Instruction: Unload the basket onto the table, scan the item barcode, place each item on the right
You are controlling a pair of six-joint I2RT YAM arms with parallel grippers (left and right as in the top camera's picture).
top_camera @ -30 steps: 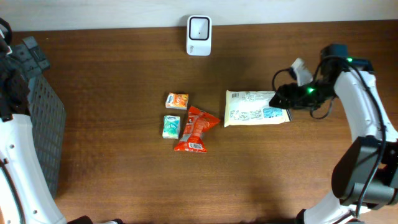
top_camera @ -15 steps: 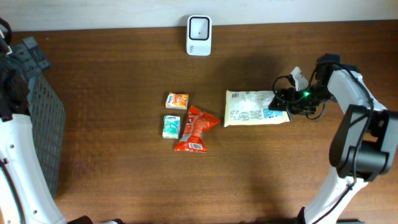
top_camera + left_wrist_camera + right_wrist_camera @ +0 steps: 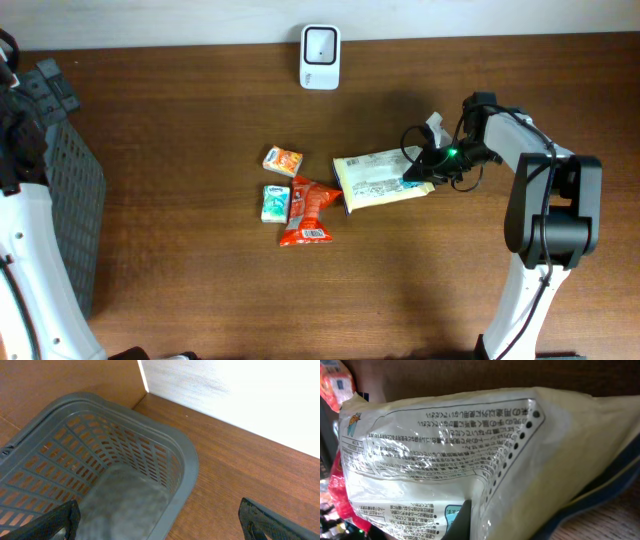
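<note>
Packet point(image 3: 378, 181) tight in right gripper point(image 3: 420, 177)

The packet point(image 3: 445, 450) was pale plastic film, glossy and crinkled, with glare across its print. Touching its left end, the pouch point(image 3: 310, 208) was shiny red film. The table point(image 3: 200, 280) beneath was smooth brown wood with a dull sheen. Far left of the packet, the basket point(image 3: 185, 467) was matt grey plastic.
</note>
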